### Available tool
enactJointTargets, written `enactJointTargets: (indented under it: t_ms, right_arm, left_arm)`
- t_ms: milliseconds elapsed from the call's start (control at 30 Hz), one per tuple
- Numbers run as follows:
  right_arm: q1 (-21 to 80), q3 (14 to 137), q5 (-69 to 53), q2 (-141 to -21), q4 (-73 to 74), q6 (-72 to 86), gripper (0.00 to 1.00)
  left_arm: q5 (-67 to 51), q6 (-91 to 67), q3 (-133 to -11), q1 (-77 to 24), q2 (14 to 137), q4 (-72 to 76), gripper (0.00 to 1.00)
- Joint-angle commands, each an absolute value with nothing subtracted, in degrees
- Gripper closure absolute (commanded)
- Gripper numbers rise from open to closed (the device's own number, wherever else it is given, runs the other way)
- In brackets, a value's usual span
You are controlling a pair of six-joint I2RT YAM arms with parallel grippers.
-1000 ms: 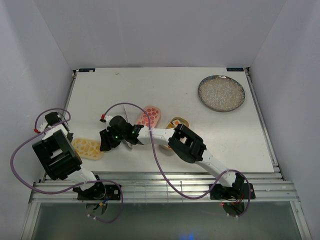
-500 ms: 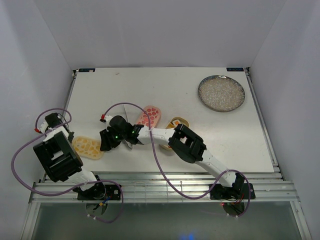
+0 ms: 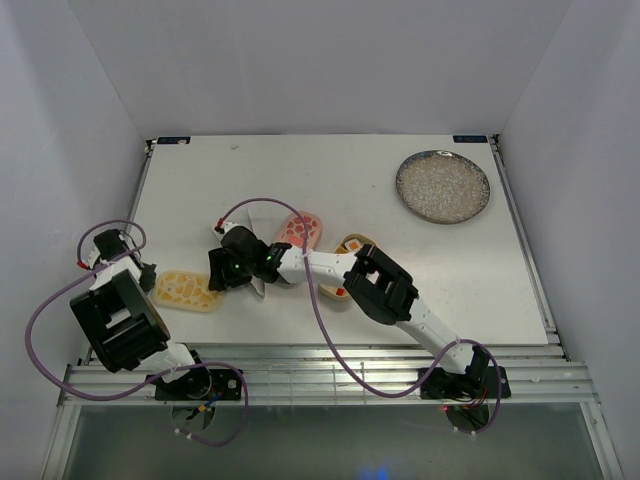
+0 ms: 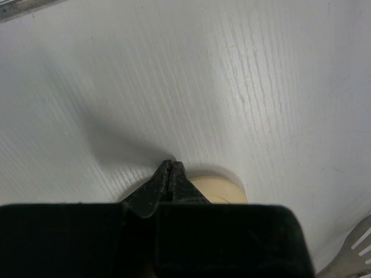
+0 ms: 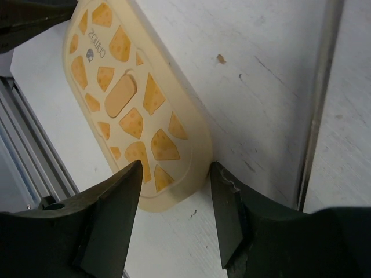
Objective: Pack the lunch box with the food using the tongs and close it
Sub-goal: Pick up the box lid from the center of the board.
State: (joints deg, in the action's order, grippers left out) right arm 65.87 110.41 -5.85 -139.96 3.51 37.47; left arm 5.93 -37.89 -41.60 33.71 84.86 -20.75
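The tan-yellow pebble-patterned lid (image 3: 186,290) (image 5: 133,110) of the lunch box lies flat at the table's left. My right gripper (image 3: 224,276) (image 5: 175,168) is open, and its jaws straddle the lid's right end. My left gripper (image 3: 147,275) (image 4: 169,165) is shut on nothing, tips on the table at the lid's (image 4: 219,187) left end. A pink lid (image 3: 303,228) and a tan tray (image 3: 354,246) holding an orange-topped piece of food lie mid-table, partly under the right arm. The silvery tongs (image 3: 258,289) (image 4: 355,252) lie beside the right gripper.
A round grey speckled plate (image 3: 442,186) sits at the back right. The aluminium rail (image 3: 300,375) runs along the near edge, close in front of the lid. The right arm (image 3: 380,285) stretches across the table's middle to the left.
The left gripper has shut. The tan lid has shifted a little right and turned more level. The right gripper moved slightly up and right, its jaws a bit wider.
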Motion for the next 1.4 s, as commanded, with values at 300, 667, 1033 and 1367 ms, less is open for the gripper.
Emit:
enactJointTargets:
  t_ms: [300, 667, 1033, 1367]
  right_arm:
    - [66.0, 112.6, -0.2, -138.5, 14.1, 47.7, 0.48]
    - [66.4, 107.9, -5.0, -135.0, 7.7, 44.5, 0.58]
    - [67.4, 103.0, -6.5, -131.4, 3.9, 42.6, 0.67]
    - [67.4, 97.1, -8.5, -126.8, 0.6, 41.3, 0.92]
  left_arm:
    - [1.8, -40.3, -39.3, 33.0, 82.7, -28.0, 1.00]
    - [-2.9, -41.6, -37.0, 33.0, 80.4, -25.7, 1.00]
    - [-5.3, -44.7, -32.5, 33.0, 77.5, -21.6, 1.00]
    - [-6.0, -45.8, -31.9, 33.0, 76.0, -20.3, 1.00]
